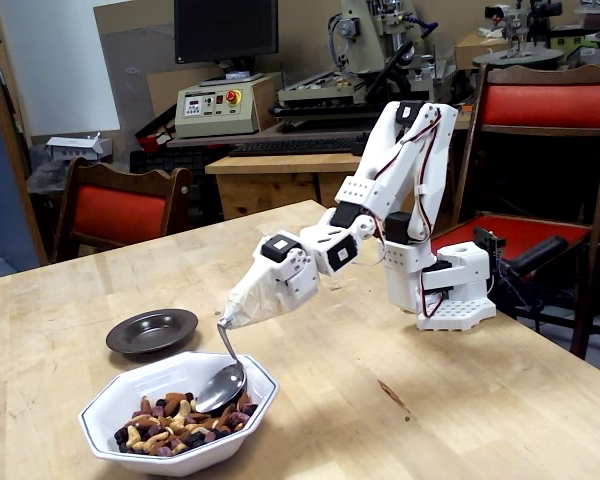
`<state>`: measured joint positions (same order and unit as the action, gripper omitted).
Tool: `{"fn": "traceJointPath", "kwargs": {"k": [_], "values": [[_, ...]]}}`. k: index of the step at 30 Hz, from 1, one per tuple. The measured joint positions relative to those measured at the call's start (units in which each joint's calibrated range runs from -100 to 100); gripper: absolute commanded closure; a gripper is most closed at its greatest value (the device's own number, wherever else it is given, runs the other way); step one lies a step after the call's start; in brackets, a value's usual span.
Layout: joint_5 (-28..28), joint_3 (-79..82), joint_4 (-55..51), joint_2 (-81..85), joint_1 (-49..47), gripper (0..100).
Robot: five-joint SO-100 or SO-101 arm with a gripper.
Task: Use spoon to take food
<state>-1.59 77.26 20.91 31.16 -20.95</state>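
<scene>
The spoon (223, 382) hangs bowl-down inside the white bowl (115, 400), its shiny oval end resting on or just over the food (175, 420) at the right side of the heap, while its thin handle rises up and slightly left to the cloth-wrapped end. That beige wrapping covers the gripper (242, 308) so fully that the fingers are hidden; whether they are apart, closed or clamped on the handle cannot be told, though the spoon is carried at the tip of the wrap. The food, a mix of tan, brown and dark purple-black pieces, fills the bottom of the eight-sided white bowl, which stands near the front left corner of the wooden table (400, 400). Just behind the bowl, toward the left edge, a small dark plate (152, 331) lies apart from it. The white arm (390, 180) reaches down from its base (450, 290), which is set near the right edge of the table. Behind the table stand red-cushioned chairs (120, 210) and a workbench with machines.
</scene>
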Motion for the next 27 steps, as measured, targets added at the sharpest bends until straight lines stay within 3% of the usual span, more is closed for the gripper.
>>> {"fn": "traceJointPath", "kwargs": {"k": [8,27], "values": [[0.0,-5.32,-6.24,0.0,0.0,96],[0.0,-6.26,-6.56,0.0,0.0,96]]}}
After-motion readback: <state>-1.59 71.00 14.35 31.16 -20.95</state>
